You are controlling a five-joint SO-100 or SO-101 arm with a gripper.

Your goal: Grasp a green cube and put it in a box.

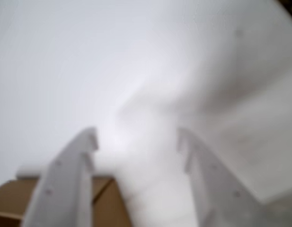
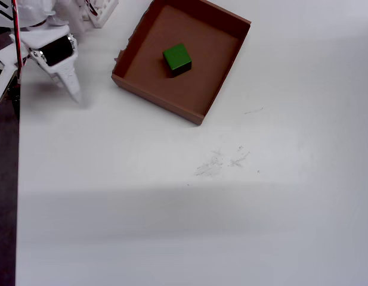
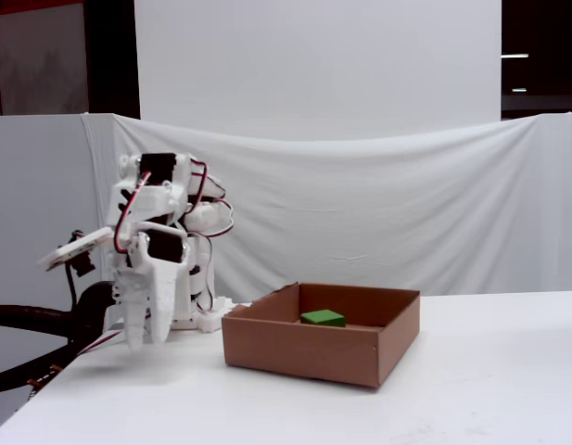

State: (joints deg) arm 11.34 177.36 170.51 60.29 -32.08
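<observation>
The green cube lies inside the brown cardboard box, near the middle of its floor. In the fixed view the cube shows just above the box's front wall. My white gripper hangs tips-down over the table, left of the box and apart from it. In the fixed view the gripper is on the folded arm, just above the table. In the wrist view the gripper is open and empty, with a corner of the box at the lower left. The cube is out of the wrist view.
The table's left edge runs close beside the arm, with dark floor beyond it. Faint scuff marks lie on the white tabletop below the box. A white cloth backdrop hangs behind the table.
</observation>
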